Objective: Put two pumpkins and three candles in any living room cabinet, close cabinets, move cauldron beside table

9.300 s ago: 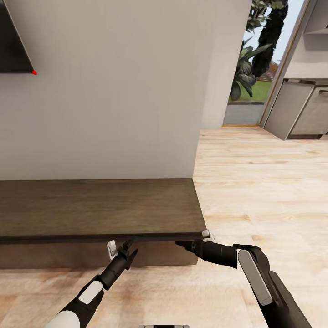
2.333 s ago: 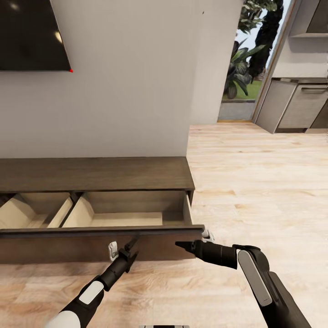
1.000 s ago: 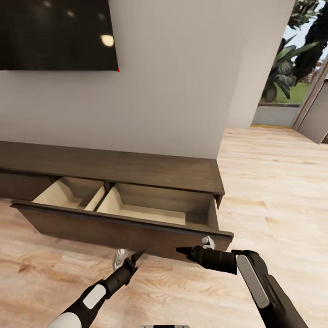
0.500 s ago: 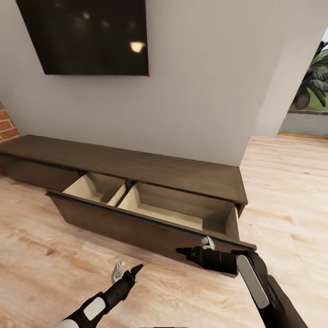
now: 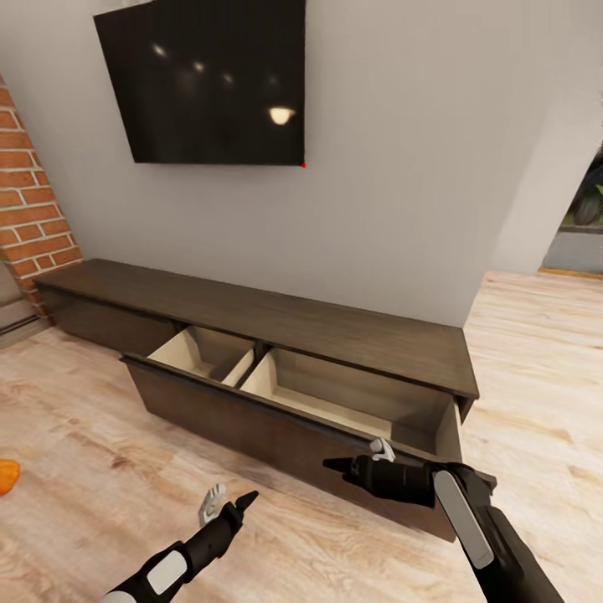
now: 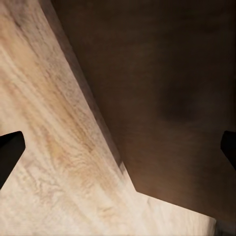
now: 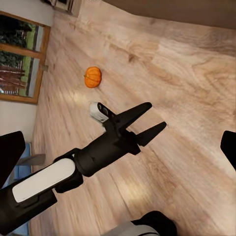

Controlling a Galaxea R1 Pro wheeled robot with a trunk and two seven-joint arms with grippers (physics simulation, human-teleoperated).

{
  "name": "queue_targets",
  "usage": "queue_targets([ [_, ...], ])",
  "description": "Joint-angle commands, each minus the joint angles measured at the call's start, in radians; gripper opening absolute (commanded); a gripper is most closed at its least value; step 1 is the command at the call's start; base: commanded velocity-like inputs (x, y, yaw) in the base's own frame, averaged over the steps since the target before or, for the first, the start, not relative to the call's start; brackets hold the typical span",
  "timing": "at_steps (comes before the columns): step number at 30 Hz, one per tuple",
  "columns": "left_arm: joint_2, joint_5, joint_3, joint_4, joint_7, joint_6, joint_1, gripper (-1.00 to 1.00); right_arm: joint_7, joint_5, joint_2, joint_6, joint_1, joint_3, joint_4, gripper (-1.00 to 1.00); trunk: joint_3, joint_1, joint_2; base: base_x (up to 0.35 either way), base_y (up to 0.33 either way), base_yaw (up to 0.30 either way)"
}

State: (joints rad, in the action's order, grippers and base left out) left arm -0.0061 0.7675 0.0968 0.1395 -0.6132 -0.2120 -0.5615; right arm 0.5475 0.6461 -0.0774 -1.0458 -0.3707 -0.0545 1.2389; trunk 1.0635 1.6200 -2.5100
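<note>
Now the cabinet (image 5: 276, 322) along the wall under the TV (image 5: 213, 79) stands with its right-hand drawer (image 5: 293, 394) pulled well out, where some seconds ago the front was flush and shut; both pale compartments inside look bare. Since then the head view has swung leftward, bringing in the brick fireplace (image 5: 29, 201) at the cabinet's left end and a sliver of a pumpkin (image 5: 7, 477) on the plank floor (image 5: 92, 469) at the picture's left edge; the right wrist view shows one pumpkin (image 7: 92, 76) lying alone on the floor, well apart from the arms. The left gripper (image 5: 228, 505) hangs low in front of the drawer front with its fingers spread and nothing between them, while the right gripper (image 5: 358, 459) sits just at the drawer's front lip, near its right corner, also apart and holding nothing. I judge that the cabinet is ready to receive things and the robot is turning to fetch the first pumpkin; candles and cauldron are yet to be dealt with.
</note>
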Motion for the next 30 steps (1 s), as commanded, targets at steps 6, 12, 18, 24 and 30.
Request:
queue_targets([
  [6, 0.003, 0.001, 0.009, 0.0, -0.002, -0.01, 0.001, 1.0, 0.008, -0.009, 0.001, -0.001, -0.001, -0.001, -0.042, 1.0, -0.022, -0.003, 0.001, 0.0, 0.0, 0.005],
  [12, 0.008, 0.0, 0.009, 0.0, 0.003, -0.009, 0.002, 1.0, 0.01, -0.082, -0.001, -0.001, -0.001, -0.056, -0.05, 1.0, -0.034, -0.004, 0.002, 0.0, 0.0, 0.0],
  [18, 0.014, 0.0, 0.009, -0.002, 0.003, -0.002, 0.002, 1.0, 0.016, -0.133, -0.001, -0.001, -0.001, -0.078, -0.051, 1.0, -0.034, -0.004, 0.002, 0.0, 0.0, 0.0],
  [24, 0.022, 0.0, 0.009, -0.001, 0.002, 0.07, 0.003, 1.0, 0.013, -0.144, 0.0, -0.001, -0.001, -0.084, -0.052, 1.0, -0.033, -0.004, 0.002, 0.0, 0.0, 0.091],
  [30, 0.029, -0.001, 0.009, -0.003, 0.003, 0.087, 0.003, 1.0, 0.01, -0.155, 0.0, -0.001, -0.001, -0.086, -0.052, 1.0, -0.028, -0.004, 0.002, 0.0, 0.0, 0.23],
])
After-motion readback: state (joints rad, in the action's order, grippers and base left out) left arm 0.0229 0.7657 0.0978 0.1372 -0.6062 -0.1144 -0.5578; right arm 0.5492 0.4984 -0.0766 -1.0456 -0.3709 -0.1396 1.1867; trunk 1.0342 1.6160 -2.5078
